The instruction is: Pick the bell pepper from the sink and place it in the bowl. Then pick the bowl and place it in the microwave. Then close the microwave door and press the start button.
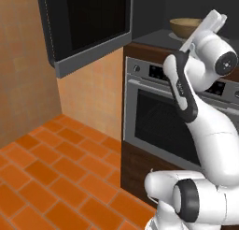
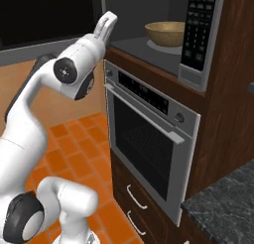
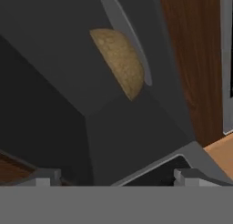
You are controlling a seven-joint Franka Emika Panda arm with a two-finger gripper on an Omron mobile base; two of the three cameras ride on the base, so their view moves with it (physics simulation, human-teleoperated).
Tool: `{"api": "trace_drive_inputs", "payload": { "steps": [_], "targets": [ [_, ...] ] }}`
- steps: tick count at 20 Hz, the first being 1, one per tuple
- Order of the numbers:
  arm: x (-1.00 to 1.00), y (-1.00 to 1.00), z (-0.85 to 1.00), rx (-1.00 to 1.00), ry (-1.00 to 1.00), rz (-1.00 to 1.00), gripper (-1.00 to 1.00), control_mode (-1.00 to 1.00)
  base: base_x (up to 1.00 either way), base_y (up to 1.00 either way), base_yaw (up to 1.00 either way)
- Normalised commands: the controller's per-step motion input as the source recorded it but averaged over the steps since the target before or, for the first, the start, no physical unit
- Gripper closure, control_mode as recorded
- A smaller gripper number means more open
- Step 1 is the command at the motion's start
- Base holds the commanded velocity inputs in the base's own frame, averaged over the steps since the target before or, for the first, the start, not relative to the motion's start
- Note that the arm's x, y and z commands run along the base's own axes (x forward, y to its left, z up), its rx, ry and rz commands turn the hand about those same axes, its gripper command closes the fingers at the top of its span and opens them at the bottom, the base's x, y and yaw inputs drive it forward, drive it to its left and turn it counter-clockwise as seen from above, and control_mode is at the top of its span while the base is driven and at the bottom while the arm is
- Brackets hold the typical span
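The gripper (image 3: 111, 176) is raised before the open microwave (image 2: 198, 39), its fingertips (image 3: 45, 176) spread apart and nothing held between them. The bowl (image 2: 165, 33) is seen resting on the grey floor of the microwave cavity, well apart from the gripper. The microwave door (image 1: 88, 25) is swung wide open to the left, above the wall oven (image 2: 149, 134).

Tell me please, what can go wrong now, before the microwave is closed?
The microwave door hangs wide open to the left, far from the gripper, so a long swing could leave it not fully shut. The bowl sits well inside the cavity; the closing door should clear it.
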Motion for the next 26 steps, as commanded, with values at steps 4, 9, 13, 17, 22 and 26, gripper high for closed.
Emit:
{"api": "trace_drive_inputs", "payload": {
  "steps": [4, 9, 13, 17, 22, 26],
  "targets": [
    [-0.94, 0.38, 0.16, -0.12, 0.08, 0.01, -1.00, -1.00, 0.00, 0.00, 0.00],
    [-0.57, 0.63, 0.03, -0.03, 0.16, 0.00, -1.00, -1.00, 0.00, 0.00, 0.00],
    [-0.54, 0.61, 0.00, -0.01, 0.13, 0.00, -1.00, -1.00, 0.00, 0.00, 0.00],
    [-0.49, 0.66, 0.00, -0.01, 0.18, 0.00, -1.00, -1.00, 0.00, 0.00, 0.00],
    [-0.44, 0.70, -0.21, -0.01, 0.03, 0.00, -1.00, -1.00, 0.00, 0.00, 0.00],
    [-0.15, 0.90, -0.57, -0.03, -0.03, 0.02, -1.00, -1.00, 0.00, 0.00, 0.00]
  ]
}}
